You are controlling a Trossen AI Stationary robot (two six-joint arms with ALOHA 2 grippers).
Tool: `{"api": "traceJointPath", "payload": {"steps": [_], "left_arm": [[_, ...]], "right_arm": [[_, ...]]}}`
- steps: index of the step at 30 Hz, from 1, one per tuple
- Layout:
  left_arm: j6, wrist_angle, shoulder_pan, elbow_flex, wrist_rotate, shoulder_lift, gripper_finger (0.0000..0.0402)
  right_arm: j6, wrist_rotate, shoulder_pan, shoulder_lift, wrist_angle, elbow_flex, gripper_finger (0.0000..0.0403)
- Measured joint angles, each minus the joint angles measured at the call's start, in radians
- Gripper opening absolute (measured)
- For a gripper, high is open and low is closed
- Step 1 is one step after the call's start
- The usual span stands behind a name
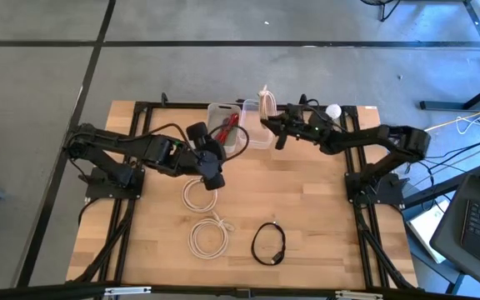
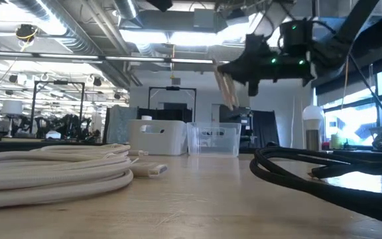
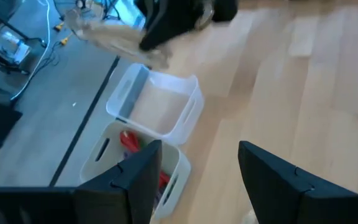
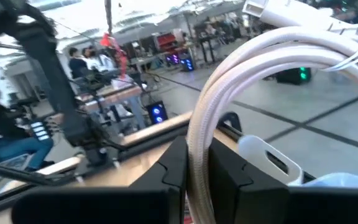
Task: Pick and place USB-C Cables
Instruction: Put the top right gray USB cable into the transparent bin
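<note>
While the right gripper [image 1: 267, 119] hangs over the far end of the clear bin [image 1: 257, 133], its fingers [image 4: 178, 167] are clamped on a cream-white USB-C cable bundle [image 4: 229, 93], which loops up out of the narrow gap between them. From above, that bundle [image 1: 265, 102] shows only as a pale strip beyond the gripper, past the bin's far rim. At table height it hangs tilted in the air [image 2: 225, 87], clear above the clear bin [image 2: 214, 138] and the white bin [image 2: 156, 136] beside it.

Nearer the table's middle, the left gripper [image 1: 209, 173] hovers beside the white bin [image 1: 223, 129], its fingers [image 3: 138, 177] half open with nothing between them. Its wrist camera looks into the white bin [image 3: 173, 180], where red cable [image 3: 129, 143] lies, and into the clear bin [image 3: 188, 106] beyond.

Two cream-white coils [image 1: 197, 193] [image 1: 209, 236] and a black coil [image 1: 268, 243] lie on the wooden table [image 1: 323, 217], well apart from both grippers.
</note>
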Motion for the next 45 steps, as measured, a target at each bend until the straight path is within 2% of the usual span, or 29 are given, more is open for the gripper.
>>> {"api": "traceJointPath", "payload": {"steps": [4, 8, 16, 30, 37, 39, 45], "left_arm": [[0.022, 0.028, 0.013, 0.0, 0.017, 0.0, 0.0207], [0.022, 0.025, 0.017, 0.0, 0.034, 0.0, 0.0207], [0.017, 0.02, 0.017, 0.0, 0.049, 0.0, 0.0207], [0.013, 0.02, 0.017, 0.0, 0.05, 0.0, 0.0207], [0.01, 0.02, 0.017, 0.0, 0.05, 0.0, 0.0207], [0.01, 0.02, 0.017, 0.0, 0.05, 0.0, 0.0207], [0.009, 0.02, 0.017, 0.0, 0.05, 0.0, 0.0207]], "right_arm": [[0.022, -0.007, 0.001, 0.119, 0.035, 0.04, 0.0039], [0.07, -0.068, 0.001, 0.256, 0.176, 0.09, 0.0039], [0.078, -0.072, 0.001, 0.438, 0.209, 0.187, 0.0039], [0.124, -0.093, -0.042, 0.59, 0.228, 0.242, 0.0039], [0.126, -0.125, -0.056, 0.605, 0.249, 0.243, 0.004], [0.126, -0.125, -0.056, 0.607, 0.268, 0.243, 0.0064], [0.129, -0.128, -0.055, 0.607, 0.313, 0.243, 0.0189]]}}
